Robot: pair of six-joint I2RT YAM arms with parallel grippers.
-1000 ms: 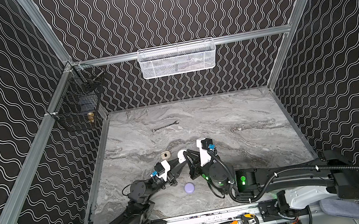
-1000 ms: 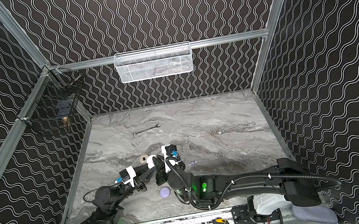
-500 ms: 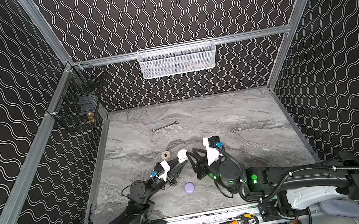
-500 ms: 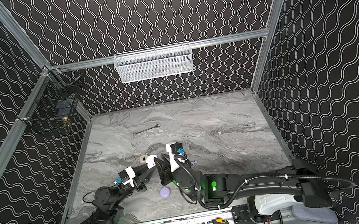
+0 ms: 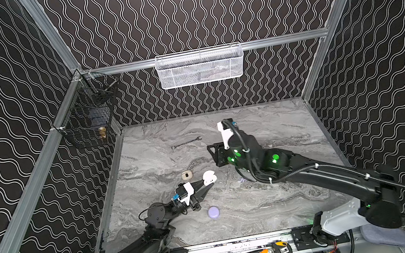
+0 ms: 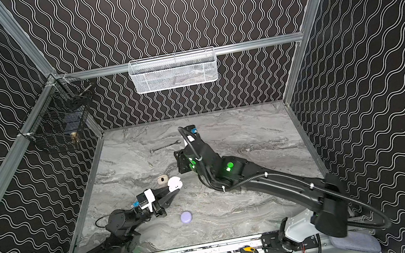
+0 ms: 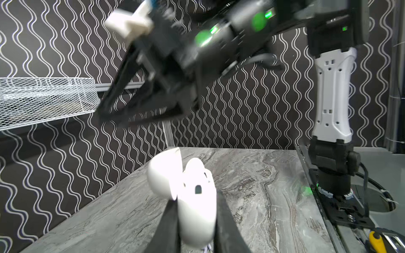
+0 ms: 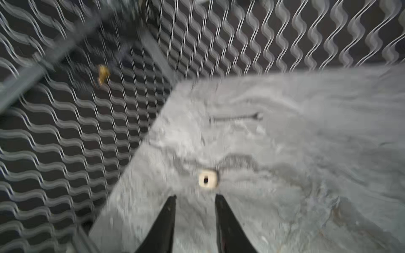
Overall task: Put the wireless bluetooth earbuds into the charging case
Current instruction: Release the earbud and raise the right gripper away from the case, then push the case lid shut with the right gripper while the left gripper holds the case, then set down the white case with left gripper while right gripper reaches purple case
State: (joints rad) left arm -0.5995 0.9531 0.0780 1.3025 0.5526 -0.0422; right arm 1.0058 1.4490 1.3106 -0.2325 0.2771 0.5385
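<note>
White plastic marks the charging case (image 5: 209,178) in both top views: it sits lid-open at the tip of the left gripper (image 5: 207,186) over the near-left part of the grey marble desk (image 5: 279,119). A cream case (image 5: 187,175) lies just beyond it on the far-left side, and a closed lavender case (image 5: 213,212) lies nearer the front edge. The right gripper (image 5: 215,155) hangs to the right of the white case and farther back, well apart from it, and a wrench (image 5: 186,143) lies farther back again. A tiny lavender speck (image 5: 242,180) on the desk beside the right arm may be one of the earbuds, but it is too small to be sure. In the left wrist view, the left gripper (image 7: 196,197) pinches the lower shell of the charging case (image 7: 197,208) between its two fingers, with the lid tipped back. Whether an earbud sits inside I cannot tell. The right wrist view is blurred, yet the right gripper (image 8: 196,196) stands spread with only bare desk between its jaws and the cream case (image 8: 207,180) just ahead. Judging from this, the step in hand is drawing back from the held case: the case is presented and the right gripper is empty. The next move calls for keeping the right gripper clear of the held case.
</note>
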